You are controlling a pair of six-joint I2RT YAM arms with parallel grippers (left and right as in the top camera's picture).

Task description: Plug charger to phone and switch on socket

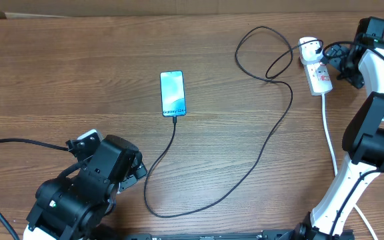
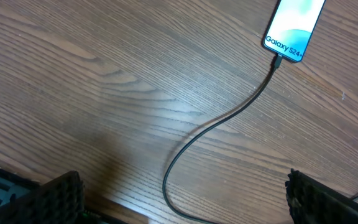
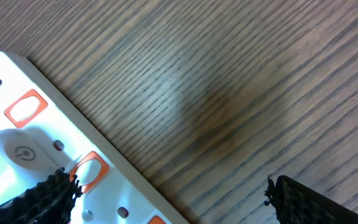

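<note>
The phone (image 1: 173,93) lies flat mid-table with its blue-teal screen up; it also shows in the left wrist view (image 2: 293,26). The black charger cable (image 1: 259,157) has its tip in the phone's near end (image 2: 276,61), loops across the table and ends at the white plug adapter (image 1: 308,48), seated in the socket strip (image 1: 319,75). My right gripper (image 1: 337,61) is open beside the strip's right side; its left finger sits over the strip's orange switches (image 3: 92,169). My left gripper (image 1: 133,171) is open and empty, near the cable, well short of the phone.
The strip's thick white cord (image 1: 330,140) runs down the right side toward the right arm's base. The cable makes a loop (image 1: 262,53) left of the strip and a long bend (image 1: 179,215) near the front edge.
</note>
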